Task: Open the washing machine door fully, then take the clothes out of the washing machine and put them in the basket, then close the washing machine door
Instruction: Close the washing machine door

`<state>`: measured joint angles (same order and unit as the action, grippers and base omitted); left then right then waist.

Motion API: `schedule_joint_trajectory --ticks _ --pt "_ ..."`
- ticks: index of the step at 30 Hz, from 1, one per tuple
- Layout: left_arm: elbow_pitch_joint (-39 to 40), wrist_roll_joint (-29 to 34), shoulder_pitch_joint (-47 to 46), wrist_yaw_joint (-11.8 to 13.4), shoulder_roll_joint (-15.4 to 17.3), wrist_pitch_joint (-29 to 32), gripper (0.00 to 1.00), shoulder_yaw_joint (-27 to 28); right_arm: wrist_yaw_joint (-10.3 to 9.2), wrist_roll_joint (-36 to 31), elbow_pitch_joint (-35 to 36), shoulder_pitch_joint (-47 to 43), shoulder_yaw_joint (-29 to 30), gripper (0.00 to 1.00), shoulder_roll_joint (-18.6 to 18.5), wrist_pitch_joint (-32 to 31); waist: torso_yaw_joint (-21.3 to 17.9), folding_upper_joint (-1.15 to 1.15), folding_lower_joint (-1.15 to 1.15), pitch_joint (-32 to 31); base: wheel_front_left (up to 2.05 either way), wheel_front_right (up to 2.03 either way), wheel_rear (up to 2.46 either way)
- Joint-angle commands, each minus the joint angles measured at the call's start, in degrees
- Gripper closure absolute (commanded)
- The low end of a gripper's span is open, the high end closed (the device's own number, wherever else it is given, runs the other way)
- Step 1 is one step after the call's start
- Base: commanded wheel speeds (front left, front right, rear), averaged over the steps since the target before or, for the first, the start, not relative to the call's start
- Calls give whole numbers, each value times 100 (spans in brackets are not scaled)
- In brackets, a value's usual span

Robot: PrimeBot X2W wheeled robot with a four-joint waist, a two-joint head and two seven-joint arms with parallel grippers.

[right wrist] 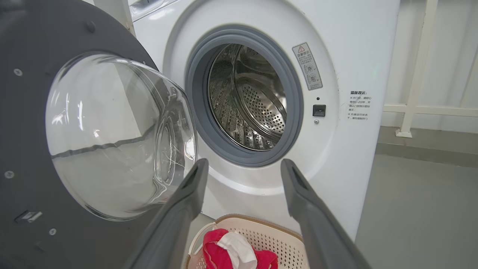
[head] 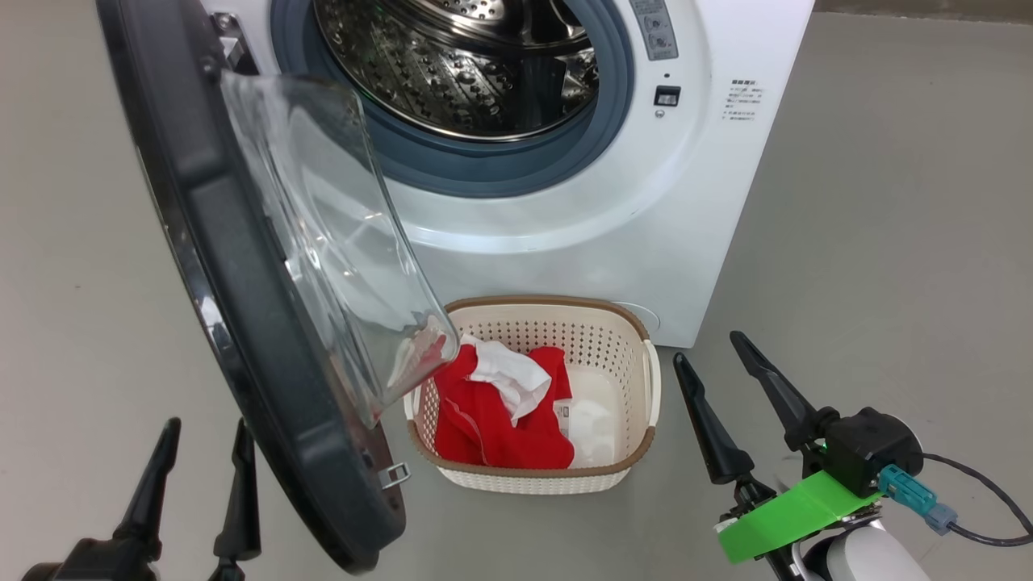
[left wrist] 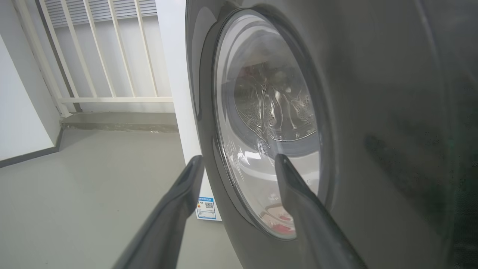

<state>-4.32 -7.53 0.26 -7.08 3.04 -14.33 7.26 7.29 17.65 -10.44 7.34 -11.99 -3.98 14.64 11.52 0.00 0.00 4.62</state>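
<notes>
The door (head: 234, 323) was seen swung wide at 9 o'clock of the washer (head: 646, 210), its glass bowl (head: 339, 242) overhanging the 9 o'clock corner of the basket (head: 549, 304). The basket stood on the floor (head: 888, 242) at 6 o'clock of the drum (head: 468, 73). The clothes (head: 492, 420), red and white, were found heaped in the basket's 9 o'clock half. No cloth could be made out in the visible part of the drum, so closing the door was judged to be what remained. The left end effector (head: 206, 425) was held released and empty at 7 o'clock of the head view, just beside the door's outer face. The right end effector (head: 709, 349), likewise released and empty, was parked at 3 o'clock of the basket. Several failures were judged possible. The door's glossy face could be slipped off if it were pushed at a slant. The basket, or the red cloth near its rim, could be clipped by the bowl on the inward sweep, though whether they touched could not be told. The latch (head: 393, 476) could be left uncaught by a weak push. The right end effector could be struck if it lay within the arc.
</notes>
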Motion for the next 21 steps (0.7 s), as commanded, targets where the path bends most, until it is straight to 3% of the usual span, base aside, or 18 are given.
schedule_joint_trajectory --ticks 1,5,6,7,8,14,21 --pt "109 59 -74 -16 71 -66 0 206 20 23 127 148 -134 0 -19 36 1 0 0 6 0 0 0" --pt "116 88 -75 -20 54 -66 0 215 20 26 124 162 -148 0 -16 36 -3 0 0 28 0 0 0" --pt "112 74 -81 -21 50 -66 9 210 20 25 126 163 -148 0 -16 36 -3 0 0 32 0 0 0" --pt "96 24 -91 -23 45 -66 63 194 20 24 128 163 -145 0 -15 36 -3 0 0 36 0 0 0" --pt "110 -15 -119 -25 43 -66 100 183 20 22 128 164 -141 0 -16 36 -1 0 0 40 0 0 0" --pt "207 -589 -362 -36 44 -67 100 224 20 15 123 178 -118 0 -21 36 19 0 0 61 0 0 0" --pt "328 -2661 -782 -39 136 190 100 402 20 38 103 219 -136 0 -18 36 -12 0 0 84 0 0 0"
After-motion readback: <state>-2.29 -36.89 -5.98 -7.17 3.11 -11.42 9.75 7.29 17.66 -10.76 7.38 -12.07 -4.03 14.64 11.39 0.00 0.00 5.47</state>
